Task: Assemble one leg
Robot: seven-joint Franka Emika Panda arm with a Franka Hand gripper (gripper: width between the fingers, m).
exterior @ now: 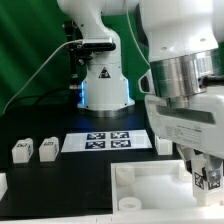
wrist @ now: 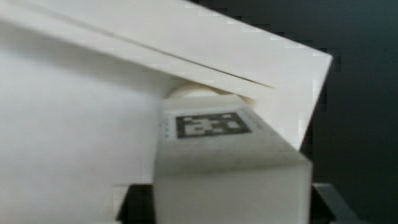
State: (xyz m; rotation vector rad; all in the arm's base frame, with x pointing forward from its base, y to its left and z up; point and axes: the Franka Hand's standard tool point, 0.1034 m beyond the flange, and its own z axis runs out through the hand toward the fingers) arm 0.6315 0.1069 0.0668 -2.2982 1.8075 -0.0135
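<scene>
My gripper (exterior: 206,178) is shut on a leg (exterior: 203,181), a small white block with a black-and-white marker. It holds the leg over the far corner of the large white square tray-like part (exterior: 150,190), at the exterior view's right. In the wrist view the leg (wrist: 217,150) runs out from between the dark fingers (wrist: 143,203). Its far end touches the tray part's corner (wrist: 214,60). The gripper (wrist: 228,208) is closed around it. Two more legs (exterior: 20,151) (exterior: 46,150) lie on the black table at the exterior view's left.
The marker board (exterior: 110,141) lies in the middle of the table behind the tray part. Another white block (exterior: 164,144) lies just to its right. A white piece (exterior: 3,184) shows at the left edge. The robot base (exterior: 104,85) stands at the back.
</scene>
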